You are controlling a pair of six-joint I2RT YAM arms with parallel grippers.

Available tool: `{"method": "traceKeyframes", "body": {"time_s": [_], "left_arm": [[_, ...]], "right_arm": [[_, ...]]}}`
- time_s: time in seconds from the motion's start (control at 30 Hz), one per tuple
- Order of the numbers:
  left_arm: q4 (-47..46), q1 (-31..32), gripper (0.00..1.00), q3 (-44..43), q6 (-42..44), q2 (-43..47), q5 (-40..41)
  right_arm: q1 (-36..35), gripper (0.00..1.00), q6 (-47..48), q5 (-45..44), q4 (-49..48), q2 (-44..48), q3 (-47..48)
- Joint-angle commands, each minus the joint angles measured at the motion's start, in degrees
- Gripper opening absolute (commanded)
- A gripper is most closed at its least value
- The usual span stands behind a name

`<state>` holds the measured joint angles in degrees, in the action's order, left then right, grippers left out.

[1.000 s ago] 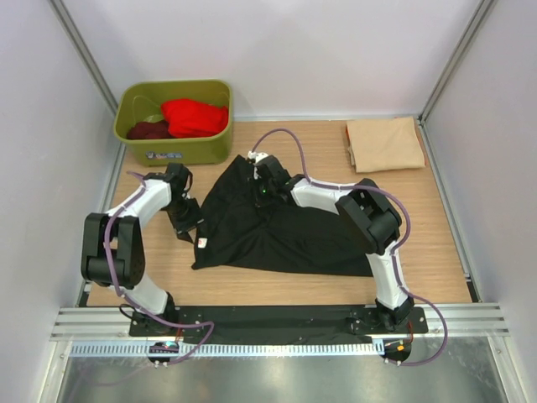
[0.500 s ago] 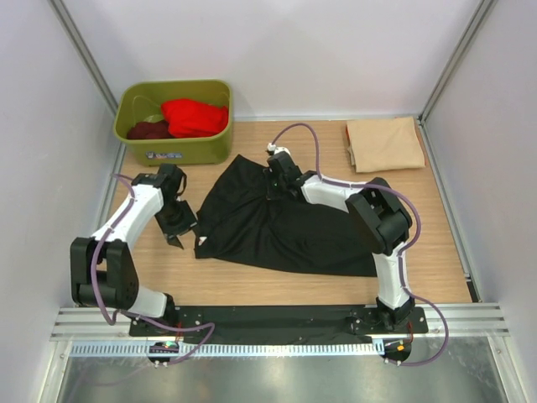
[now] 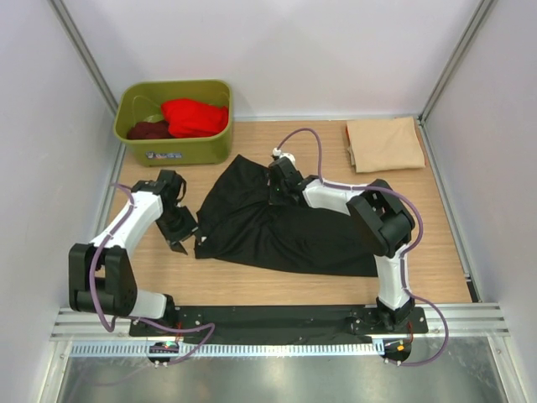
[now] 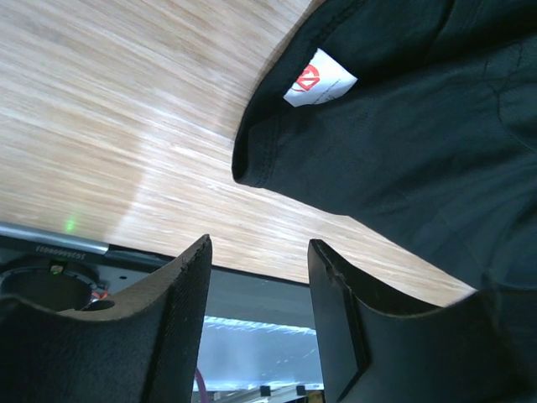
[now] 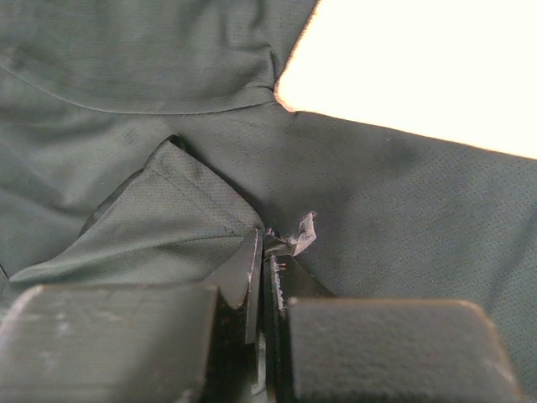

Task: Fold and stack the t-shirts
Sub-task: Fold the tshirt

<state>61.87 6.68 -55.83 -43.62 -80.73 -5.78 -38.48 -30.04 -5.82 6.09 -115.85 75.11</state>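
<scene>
A black t-shirt (image 3: pixel 285 227) lies spread and rumpled on the wooden table (image 3: pixel 436 243). My right gripper (image 3: pixel 277 186) sits over its far part, shut on a pinched fold of the black cloth (image 5: pixel 201 218). The fingertips (image 5: pixel 252 248) press together. My left gripper (image 3: pixel 180 239) hovers open just off the shirt's left edge, with nothing between its fingers (image 4: pixel 189 285). In the left wrist view the shirt's edge (image 4: pixel 403 143) with a white label (image 4: pixel 319 80) lies ahead of the left gripper (image 4: pixel 260 243). A folded beige t-shirt (image 3: pixel 384 144) rests at the far right.
An olive-green tub (image 3: pixel 172 151) stands at the far left and holds a red t-shirt (image 3: pixel 195 117) and a maroon one (image 3: pixel 147 130). Grey walls close in the table on three sides. A black mounting rail (image 3: pixel 277 319) runs along the near edge.
My right gripper has shut on the black cloth and shifted it slightly toward the far right. The left arm has risen slightly beside the shirt's edge.
</scene>
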Motion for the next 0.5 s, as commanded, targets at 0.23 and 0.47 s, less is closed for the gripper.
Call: {"method": "traceKeyframes", "body": {"time_s": [0.23,0.47], "left_arm": [[-4.6,0.0,0.53,5.6,-6.7,4.1,-3.2],[-9.3,0.1,0.56,6.0,-7.7,0.1,-3.9]], "right_arm": [[1.7,0.44,-5.6,-3.1,14.2,7.1,8.2],[10.8,0.44,-15.7,-4.1,40.3,17.5,3.5]]}}
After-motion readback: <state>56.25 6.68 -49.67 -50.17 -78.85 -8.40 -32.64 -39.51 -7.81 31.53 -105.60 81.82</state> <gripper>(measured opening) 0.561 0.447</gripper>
